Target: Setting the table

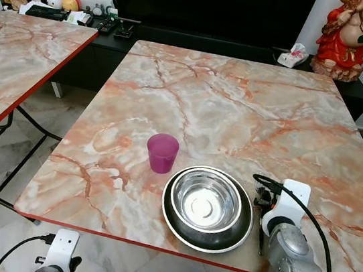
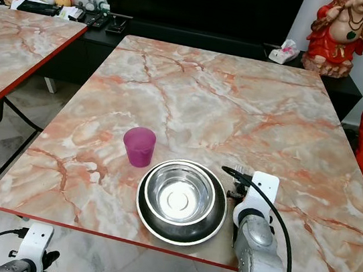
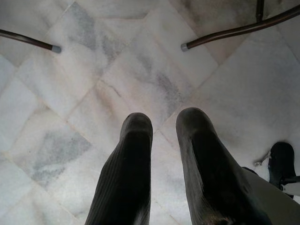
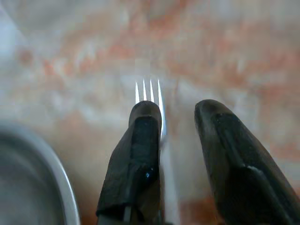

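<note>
1. The left wrist view looks down the left gripper (image 3: 159,140) at pale marble floor tiles (image 3: 140,75) and two dark table-leg feet. Its fingers stand a narrow gap apart with nothing between them. In the head views that arm hangs low, below the near table edge on the left.
2. The right wrist view gives what the head views do not: a silver fork (image 4: 150,101) lying on the tabletop. Its four tines point away past the tips of the right gripper (image 4: 178,117). The jaws are parted moderately, with the handle running just beside one finger; whether that finger touches it I cannot tell.
3. One marble-patterned table (image 1: 240,104) with a red edge fills the middle; a second one (image 1: 17,52) stands to the left with a strip of floor between them.
4. One purple cup (image 1: 161,152) stands upright near the front edge, just left of the bowls and apart from them.
5. Two steel bowls (image 1: 207,208) are nested, close to the near edge.
6. The right gripper sits just right of the bowls, low over the tabletop.
7. The far half of the table is open room.
</note>
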